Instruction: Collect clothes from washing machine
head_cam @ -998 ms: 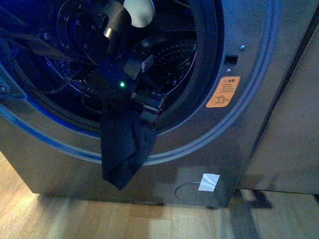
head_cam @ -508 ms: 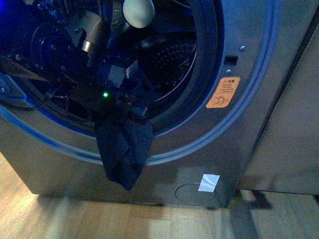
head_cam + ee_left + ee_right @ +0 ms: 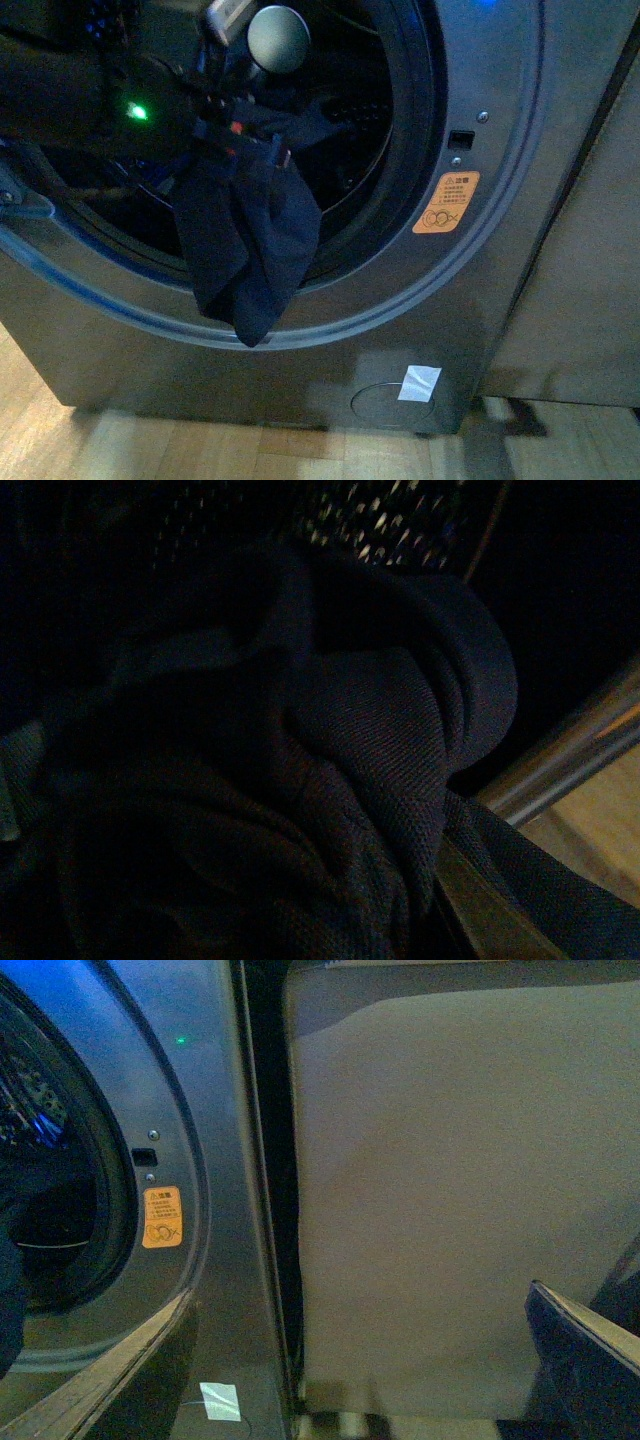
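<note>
The left gripper (image 3: 232,135) seems clamped on the clothes (image 3: 250,240) hanging out of the washing machine (image 3: 500,250); the right gripper (image 3: 360,1300) gapes, holding nothing.

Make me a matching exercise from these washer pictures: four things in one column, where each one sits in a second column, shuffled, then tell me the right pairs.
Things
1. clothes
2. orange sticker
3. white label
4. green light

Places
A. low on the washing machine, near the floor
B. glowing, up and left of the hanging fabric
C. hanging limp in front of the drum
D. on the grey front, right of the door opening

Pairs: 1-C, 2-D, 3-A, 4-B
</note>
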### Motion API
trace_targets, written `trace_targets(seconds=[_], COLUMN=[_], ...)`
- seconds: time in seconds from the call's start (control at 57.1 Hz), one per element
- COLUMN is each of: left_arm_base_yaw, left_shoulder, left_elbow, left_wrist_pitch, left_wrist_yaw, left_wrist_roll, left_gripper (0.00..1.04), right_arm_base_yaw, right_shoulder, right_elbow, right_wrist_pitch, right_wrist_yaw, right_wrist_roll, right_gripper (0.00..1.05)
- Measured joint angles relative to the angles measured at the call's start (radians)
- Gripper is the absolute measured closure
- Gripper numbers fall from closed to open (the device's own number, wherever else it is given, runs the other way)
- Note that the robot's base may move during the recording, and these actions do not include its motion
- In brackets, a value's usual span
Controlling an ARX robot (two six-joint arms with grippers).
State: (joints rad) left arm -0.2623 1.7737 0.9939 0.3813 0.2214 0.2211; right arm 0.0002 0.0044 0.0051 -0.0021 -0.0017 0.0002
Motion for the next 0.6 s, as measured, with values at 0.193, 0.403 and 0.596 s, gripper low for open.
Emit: trace_targets(seconds=[0.193, 0.403, 0.596], left_arm_base_yaw=[0.004, 0.016, 0.013], left_shoulder=[-0.225, -0.454, -0.710], left_elbow=[-0.159, -0.306, -0.342], left_wrist_pitch=[0.023, 0.019, -0.055], left_wrist_yaw=[0.038, 0.071, 0.127], left_wrist_roll=[-0.005, -0.004, -0.005], left_gripper=[0.91, 0.91, 0.91], right_arm_base_yaw=[0.000, 0.000, 0.000], right_shoulder=[0.000, 0.000, 0.000], right_elbow=[0.000, 0.000, 0.000], right_wrist_pitch=[0.000, 0.000, 0.000], right_wrist_yaw=[0.000, 0.000, 0.000], right_wrist_roll=[0.000, 0.000, 0.000], right_gripper=[0.07, 0.07, 0.07])
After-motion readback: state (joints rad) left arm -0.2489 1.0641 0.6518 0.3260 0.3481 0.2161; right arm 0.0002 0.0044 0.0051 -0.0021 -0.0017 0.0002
